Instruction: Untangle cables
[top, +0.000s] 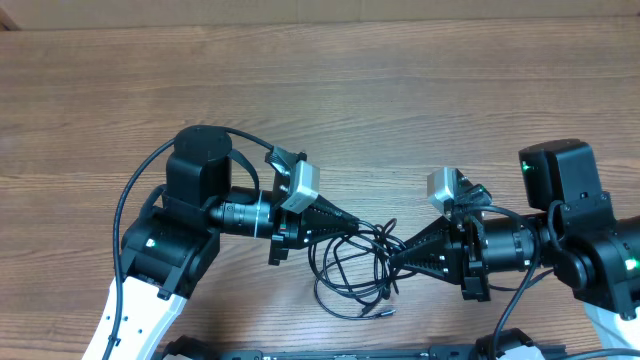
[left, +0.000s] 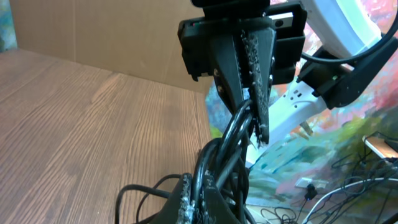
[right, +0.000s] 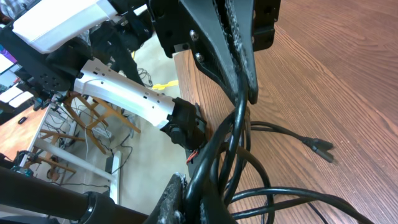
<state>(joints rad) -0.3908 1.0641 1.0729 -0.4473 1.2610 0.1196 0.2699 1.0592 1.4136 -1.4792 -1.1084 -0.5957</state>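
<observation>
Left fingers (top: 365, 230) clamped shut on the cables (top: 345, 275), right fingers (top: 402, 256) shut on the same bundle. Left arm (top: 200, 200) is raised and near level over the worktop (top: 320, 90), reaching toward 3 o'clock in the overhead view. Right arm (top: 560, 240) mirrors it, reaching toward 9 o'clock. Tips face each other and almost meet mid-frame, with the right tip just at 4 o'clock of the left tip. A short run of several black strands bridges the two grips; both wrist views show it going from the near fingers straight up into the opposite pair. Rest of the cables hangs slack in overlapping loops above the worktop, at 6 o'clock of the tips and directly under them. One plug end (top: 385, 312) hangs over the wood at the 5 o'clock edge of the loops, clear of both fingers. Can't tell how many separate cords are in the bundle
</observation>
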